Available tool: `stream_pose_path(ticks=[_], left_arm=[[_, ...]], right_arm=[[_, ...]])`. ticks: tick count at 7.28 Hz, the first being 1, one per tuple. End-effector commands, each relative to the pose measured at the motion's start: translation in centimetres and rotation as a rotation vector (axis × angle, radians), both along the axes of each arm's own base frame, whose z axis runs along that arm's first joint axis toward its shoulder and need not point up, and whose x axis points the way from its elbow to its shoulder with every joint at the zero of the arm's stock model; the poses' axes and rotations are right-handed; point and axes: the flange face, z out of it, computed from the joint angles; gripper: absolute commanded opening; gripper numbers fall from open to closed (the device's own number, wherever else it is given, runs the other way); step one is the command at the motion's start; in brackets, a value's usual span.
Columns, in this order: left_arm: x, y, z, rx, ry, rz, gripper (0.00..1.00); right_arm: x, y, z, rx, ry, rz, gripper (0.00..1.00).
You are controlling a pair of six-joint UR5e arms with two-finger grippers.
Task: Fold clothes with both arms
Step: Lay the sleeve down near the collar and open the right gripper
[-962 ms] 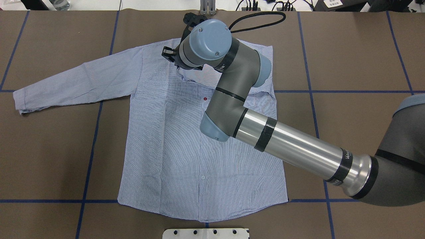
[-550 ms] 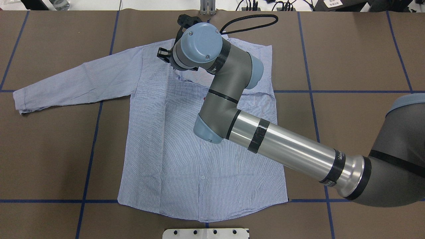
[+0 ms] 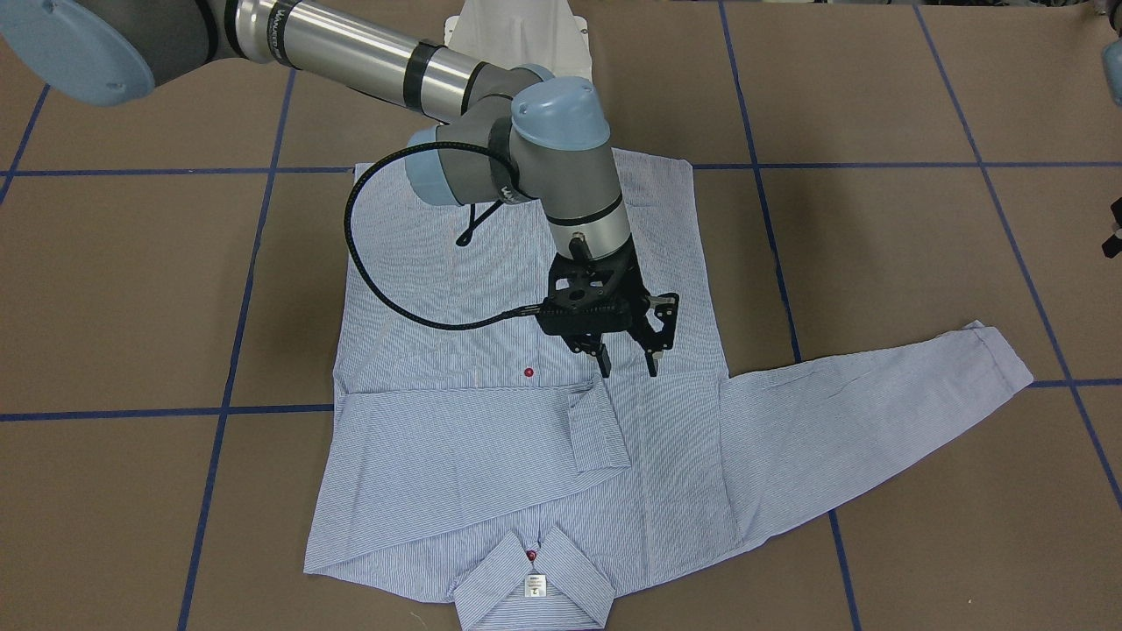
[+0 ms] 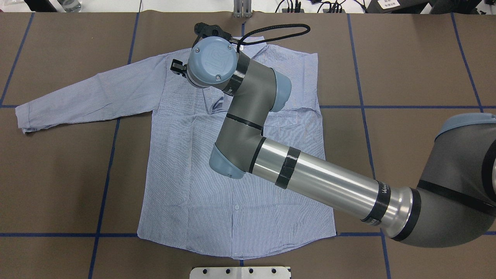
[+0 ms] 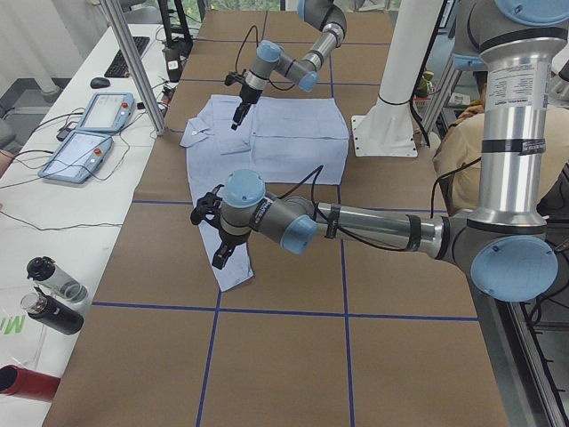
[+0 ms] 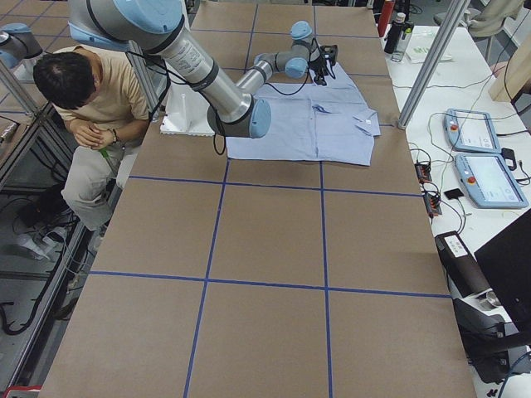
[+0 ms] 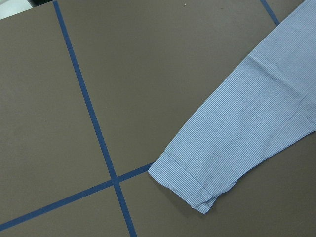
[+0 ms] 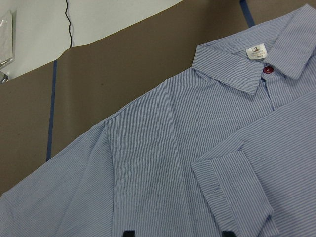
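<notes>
The light-blue striped shirt [image 4: 217,201] lies flat, front up, collar [image 3: 532,583] at the far edge from the robot. One sleeve is folded across the chest, its cuff [image 3: 600,429] near the button line. The other sleeve [image 4: 85,97] stretches out to the robot's left. My right gripper [image 3: 627,361] hovers open and empty just above the chest, beside the folded cuff; its fingertips [image 8: 128,233] show at the bottom of the right wrist view. My left gripper [image 5: 220,255] hangs over the outstretched sleeve's cuff [image 7: 190,190]; I cannot tell whether it is open or shut.
Blue tape lines divide the brown table [image 4: 407,58] into squares. The white pedestal base [image 4: 240,272] stands at the near edge. A person [image 6: 91,108] sits beside the robot. Two teach pendants [image 5: 89,129] and bottles [image 5: 53,285] lie on a side table.
The right arm's wrist and gripper have moved leftward across the upper chest in the overhead view, uncovering the folded cuff. The shirt has not shifted.
</notes>
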Motion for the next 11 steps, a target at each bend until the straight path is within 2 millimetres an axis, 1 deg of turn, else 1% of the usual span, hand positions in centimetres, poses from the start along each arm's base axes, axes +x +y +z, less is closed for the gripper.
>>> stream_pose_path(ticks=[1, 2, 3, 4, 5, 6, 7, 8, 10, 11], left_arm=[[4.8, -3.4, 0.3, -0.054, 0.028, 0.011, 0.99], [5.0, -3.7, 1.9, -0.108, 0.028, -0.007, 0.99], [5.7, -5.7, 3.0, -0.143, 0.027, -0.010, 0.99], [6.2, -8.1, 5.4, -0.203, 0.017, -0.018, 0.99], [6.5, -8.8, 7.2, -0.270, 0.021, -0.052, 0.96], [6.5, -9.1, 8.8, -0.311, 0.024, -0.074, 0.96], [6.6, -9.1, 10.4, -0.316, 0.029, -0.075, 0.91], [6.6, -8.8, 10.4, -0.373, 0.077, -0.148, 0.82], [7.1, -7.1, 12.7, -0.438, 0.210, -0.184, 0.81], [9.7, -6.5, 12.6, -0.463, 0.233, -0.183, 0.81]], right_arm=[[3.1, 2.0, -1.6, -0.057, 0.075, -0.013, 1.00], [5.5, 3.7, 1.7, -0.081, 0.071, -0.050, 1.00], [8.1, 4.6, 5.3, -0.087, 0.072, -0.048, 1.00], [9.8, 4.2, 7.1, -0.103, 0.074, -0.047, 1.00], [10.8, 4.2, 7.9, -0.104, 0.073, -0.037, 1.00], [12.4, 4.5, 8.4, -0.098, 0.062, -0.030, 1.00], [13.0, 4.7, 8.6, -0.095, 0.057, -0.027, 1.00], [13.2, 4.6, 8.5, -0.093, 0.055, -0.025, 1.00], [13.7, 4.9, 8.0, -0.085, 0.044, -0.024, 1.00], [13.7, 4.9, 8.0, -0.085, 0.043, -0.024, 1.00]])
